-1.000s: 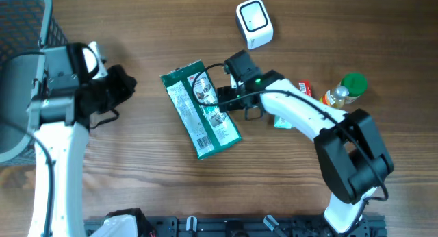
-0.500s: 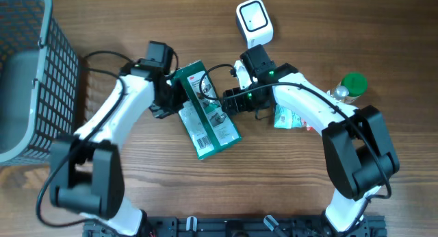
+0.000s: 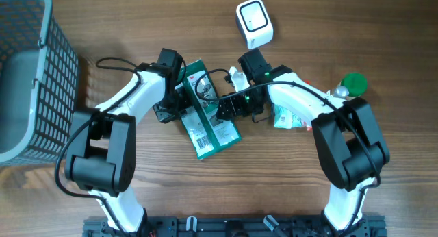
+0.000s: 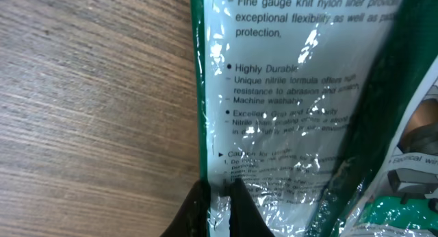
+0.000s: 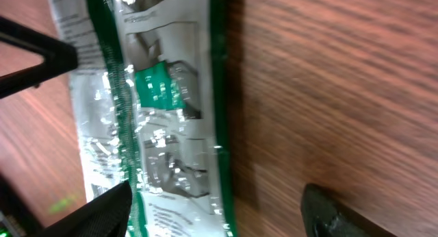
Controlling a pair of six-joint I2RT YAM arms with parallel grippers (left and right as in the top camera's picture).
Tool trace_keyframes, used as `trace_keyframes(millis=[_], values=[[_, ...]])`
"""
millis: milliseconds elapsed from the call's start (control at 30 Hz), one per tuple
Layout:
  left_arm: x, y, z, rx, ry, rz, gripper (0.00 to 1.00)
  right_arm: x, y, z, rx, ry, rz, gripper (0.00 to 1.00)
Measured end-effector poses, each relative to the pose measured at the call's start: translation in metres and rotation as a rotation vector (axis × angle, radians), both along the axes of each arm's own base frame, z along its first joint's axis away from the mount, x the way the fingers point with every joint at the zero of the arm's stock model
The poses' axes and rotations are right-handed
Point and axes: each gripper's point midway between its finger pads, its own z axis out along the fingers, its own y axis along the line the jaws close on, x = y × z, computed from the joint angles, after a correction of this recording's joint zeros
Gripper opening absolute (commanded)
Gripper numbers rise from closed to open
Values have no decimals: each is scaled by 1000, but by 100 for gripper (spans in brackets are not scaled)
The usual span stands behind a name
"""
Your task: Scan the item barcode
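Barely begun: green-and-clear plastic glove packet [image 3: 209,131] flat on brown wooden table [image 3: 287,189], not yet shown to white boxy scanner [image 3: 254,22]. Left gripper [image 4: 219,213] pinched on its left edge, right gripper [image 5: 219,213] spread wide astride the right edge.

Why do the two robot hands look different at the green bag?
The left gripper is pinched shut on one long edge of the flat green-and-clear plastic packet; the right gripper stands wide open, holding nothing. The left gripper's fingertips meet; the right gripper's are far apart, one over the packet, one over the brown wooden table. Both are black and sit at the packet's edges.
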Motion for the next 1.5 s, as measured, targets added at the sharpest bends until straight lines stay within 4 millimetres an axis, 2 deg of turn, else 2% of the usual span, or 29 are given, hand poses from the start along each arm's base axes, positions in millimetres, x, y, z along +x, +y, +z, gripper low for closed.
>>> trace_keyframes(millis=[200,500,567,667,700,800,1000,1133,1200,1233,1333,1500], values=[[17,-6,-4,-29,-86,0,4,-3,9,2,56,22,16,75],[22,-7,-5,-41,-119,0,5,3,28,2,203,-40,29,69],[23,-8,-4,-42,-123,0,5,5,33,2,254,-60,17,64],[23,-8,-4,-43,-125,0,5,5,36,0,296,-58,-11,44],[23,-8,-4,-43,-125,0,5,2,35,-2,301,-46,-12,41],[24,-8,-4,-44,-128,0,6,-5,35,-6,295,-14,-23,36],[24,-8,-4,-44,-129,0,6,-19,49,-7,292,-5,20,35],[24,-8,-4,-44,-130,0,6,-21,52,-8,287,-5,23,14],[24,-8,-4,-44,-130,0,8,-21,50,-9,279,-8,18,7],[24,-8,-4,-44,-130,0,4,-21,50,-10,276,-11,20,6],[25,-8,-4,-45,-130,6,4,-20,48,-12,265,-22,18,5],[26,2,0,-41,-144,8,10,-18,48,-13,259,-31,16,4]])
